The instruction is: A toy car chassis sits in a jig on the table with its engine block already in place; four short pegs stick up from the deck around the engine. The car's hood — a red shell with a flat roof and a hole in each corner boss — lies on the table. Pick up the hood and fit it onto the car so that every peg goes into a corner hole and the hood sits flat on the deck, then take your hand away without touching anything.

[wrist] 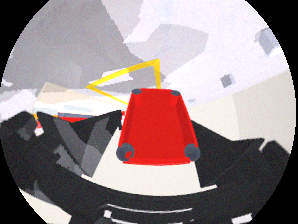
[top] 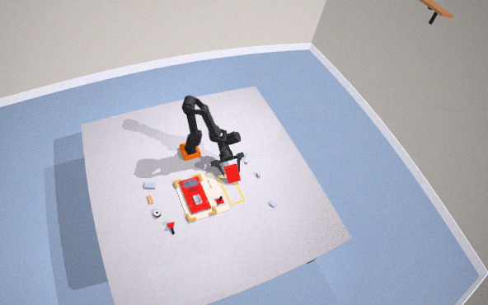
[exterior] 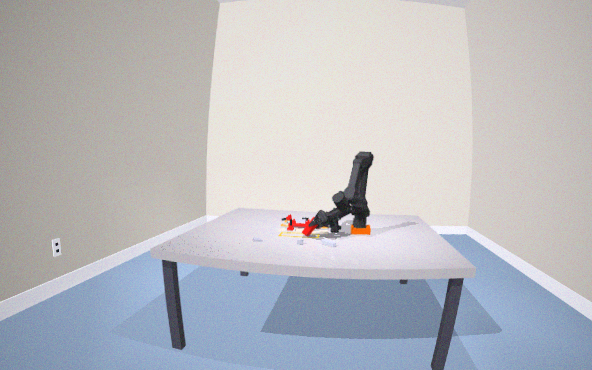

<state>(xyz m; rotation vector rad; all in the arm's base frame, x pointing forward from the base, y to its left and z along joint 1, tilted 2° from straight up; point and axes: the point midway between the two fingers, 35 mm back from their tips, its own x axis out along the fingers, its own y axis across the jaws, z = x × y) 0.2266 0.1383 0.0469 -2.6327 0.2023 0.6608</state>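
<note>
The red hood (top: 232, 175) (exterior: 309, 228) (wrist: 159, 131) is tilted steeply, its lower end near the table; its hollow side with dark corner bosses faces the wrist camera. My gripper (top: 232, 170) (wrist: 153, 117) is open, its fingers standing close on either side of the hood. Whether they still touch it cannot be told. The red chassis (top: 203, 205) (wrist: 72, 119) sits on the cream jig board (top: 213, 190) between orange corners, left of the hood in the top view. The grey engine block (top: 197, 199) is on its deck. The pegs are too small to make out.
A yellow outline (top: 237, 203) (wrist: 158, 63) is marked beside the jig. A small red-and-black part (top: 219, 201) is at the board's edge. Left of the jig are a grey block (top: 149, 185), an orange block (top: 150, 199) and a wheel (top: 157, 211). Another grey block (top: 273, 204) lies right.
</note>
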